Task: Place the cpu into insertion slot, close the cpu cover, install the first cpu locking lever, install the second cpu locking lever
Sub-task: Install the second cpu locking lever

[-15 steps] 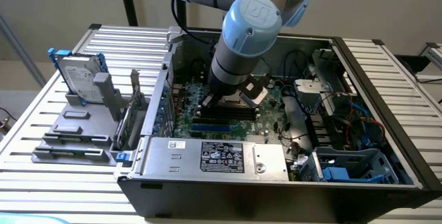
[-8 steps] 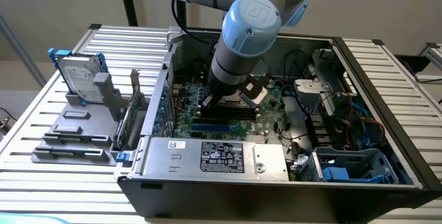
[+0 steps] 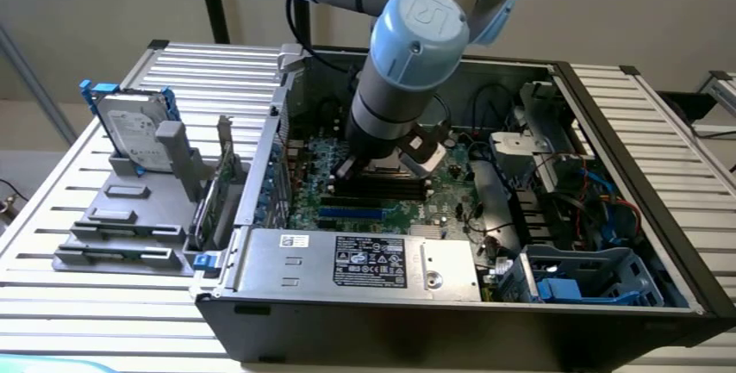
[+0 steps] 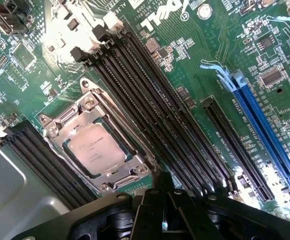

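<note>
Arm (image 3: 397,89) is reaching down into the open PC case (image 3: 621,218) from above, wrist over the motherboard (image 3: 305,205) near the middle of the case in the exterior view. From the wrist view I've got the gripper (image 4: 165,210) clenched, fingers together, nothing between them; it's hovering above the board, just beside the end of the black memory slots (image 4: 155,115) and close to the socket corner, not touching anything I can make out. The cpu (image 4: 95,148) is sitting in the insertion slot (image 4: 59,131), silver top up, flat, square to the socket. The cpu cover (image 4: 115,171) is down over it: silvery frame lies flat around the chip, with the chip showing through the window. Can't tell whether either locking lever is latched; I can't pick the levers out against the frame. Second bank of memory slots (image 4: 39,160) runs along the other side of the socket, and the long blue card slot (image 4: 265,135) is well apart from it across the board. In the exterior view, the power supply (image 3: 357,263) sits at the near edge of the case, and a hard drive (image 3: 136,125) stands upright in a grey holder (image 3: 121,226) on the slatted table (image 3: 69,304) to the exterior view's left of the case.
</note>
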